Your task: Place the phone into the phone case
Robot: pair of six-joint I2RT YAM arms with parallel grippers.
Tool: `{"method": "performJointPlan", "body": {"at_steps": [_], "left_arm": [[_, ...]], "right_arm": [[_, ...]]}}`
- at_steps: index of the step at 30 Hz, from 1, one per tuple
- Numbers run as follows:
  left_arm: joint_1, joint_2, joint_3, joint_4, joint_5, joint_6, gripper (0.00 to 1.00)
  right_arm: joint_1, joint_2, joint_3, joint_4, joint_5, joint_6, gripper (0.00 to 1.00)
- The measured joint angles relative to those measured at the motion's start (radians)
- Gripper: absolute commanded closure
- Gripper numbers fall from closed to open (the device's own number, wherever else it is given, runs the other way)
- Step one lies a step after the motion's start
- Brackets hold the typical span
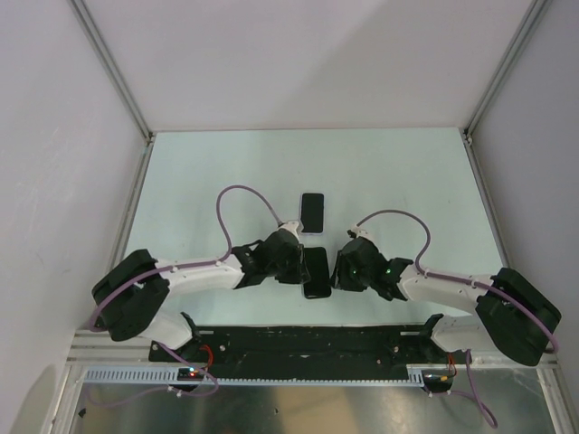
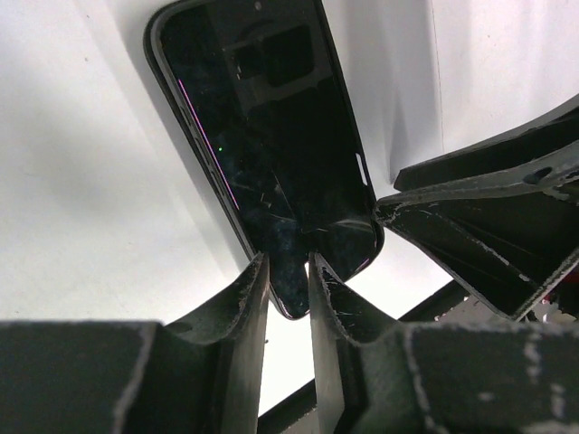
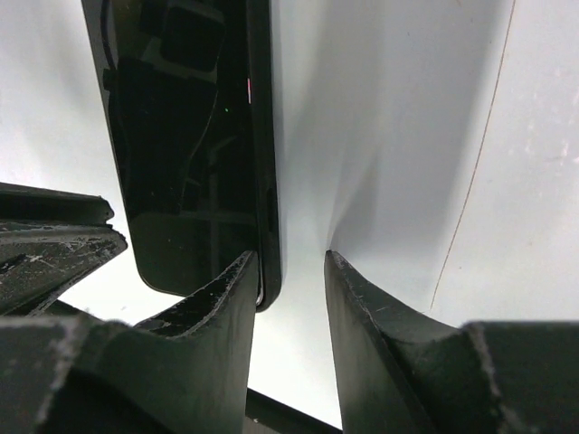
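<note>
A black phone [image 1: 316, 274] with a glossy screen and a dark rim round it lies flat between my two grippers. My left gripper [image 1: 297, 262] is on its left side. In the left wrist view its fingers [image 2: 258, 289] stand a narrow gap apart over the phone's [image 2: 262, 117] near corner, gripper [image 2: 288, 267] holding nothing. My right gripper [image 1: 341, 268] is on its right side. In the right wrist view it [image 3: 291, 262] is open, one finger on the phone's [image 3: 181, 136] edge, the other over bare table. I cannot tell whether the rim is the case.
A second phone-shaped thing [image 1: 312, 212] with a black face and pale rim lies just beyond the first. White walls enclose the pale table [image 1: 407, 181] on three sides. A black rail [image 1: 298, 348] runs along the near edge by the arm bases.
</note>
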Motion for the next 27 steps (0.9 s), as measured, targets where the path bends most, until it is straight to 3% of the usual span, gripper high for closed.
{"method": "performJointPlan", "body": {"at_steps": [9, 27], "left_arm": [[-0.035, 0.000, 0.000, -0.001, -0.005, -0.016, 0.71], [-0.048, -0.015, -0.037, -0.003, -0.026, -0.021, 0.69]], "right_arm": [[0.028, -0.002, -0.019, 0.010, 0.000, 0.024, 0.71], [0.039, -0.002, -0.021, 0.043, -0.005, 0.042, 0.70]]}}
